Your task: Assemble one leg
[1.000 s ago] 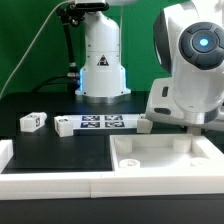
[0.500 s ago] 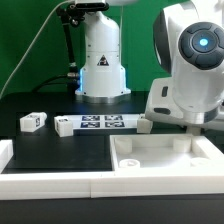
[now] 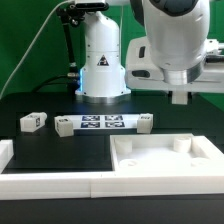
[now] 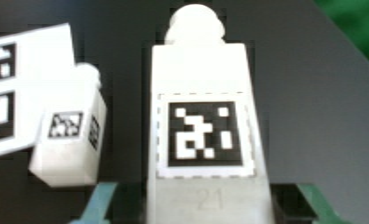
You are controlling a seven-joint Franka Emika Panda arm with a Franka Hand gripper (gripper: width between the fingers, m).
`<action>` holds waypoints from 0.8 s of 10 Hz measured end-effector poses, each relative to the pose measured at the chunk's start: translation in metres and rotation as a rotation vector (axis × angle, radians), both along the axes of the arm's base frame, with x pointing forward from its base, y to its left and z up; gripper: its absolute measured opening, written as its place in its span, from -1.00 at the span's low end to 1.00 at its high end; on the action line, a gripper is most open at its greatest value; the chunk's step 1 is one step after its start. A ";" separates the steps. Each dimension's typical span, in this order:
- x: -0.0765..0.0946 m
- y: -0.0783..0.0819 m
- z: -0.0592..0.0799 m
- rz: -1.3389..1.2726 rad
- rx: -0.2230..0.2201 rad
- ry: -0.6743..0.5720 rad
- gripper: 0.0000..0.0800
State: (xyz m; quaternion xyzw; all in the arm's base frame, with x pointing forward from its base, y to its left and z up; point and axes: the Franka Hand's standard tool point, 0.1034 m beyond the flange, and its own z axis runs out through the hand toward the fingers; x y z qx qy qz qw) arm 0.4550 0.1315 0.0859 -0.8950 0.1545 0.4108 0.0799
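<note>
The leg (image 4: pixel 202 130) fills the wrist view: a white post with a square tag on its face and a rounded peg at its far end. It looks much nearer than the parts on the table. My gripper (image 4: pixel 207 205) is shut on its near end, with one teal finger (image 4: pixel 106 200) on each side. In the exterior view my gripper (image 3: pixel 180 97) hangs above the table, behind the far right corner of the large white panel (image 3: pixel 165 160). The held leg shows there only as a grey block under the hand.
Three more legs lie on the black table (image 3: pixel 32 122), (image 3: pixel 62 127), (image 3: pixel 146 122). The last lies at the end of the marker board (image 3: pixel 103 123) and also shows in the wrist view (image 4: pixel 65 130). The robot base (image 3: pixel 102 60) stands behind. A white ledge (image 3: pixel 50 185) runs along the front.
The hand has risen from the far right corner of the panel to well above it. The parts on the table have not moved.
</note>
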 end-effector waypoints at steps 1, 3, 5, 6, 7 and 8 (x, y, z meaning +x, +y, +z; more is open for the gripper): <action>0.006 0.001 -0.001 -0.005 -0.006 -0.039 -0.27; 0.017 0.000 -0.015 0.013 -0.051 -0.285 -0.27; 0.022 -0.004 -0.004 0.053 -0.088 -0.415 -0.27; 0.029 -0.004 0.002 0.057 -0.104 -0.507 -0.27; 0.032 -0.006 0.011 0.061 -0.115 -0.581 -0.27; 0.033 -0.008 0.023 0.065 -0.119 -0.611 -0.27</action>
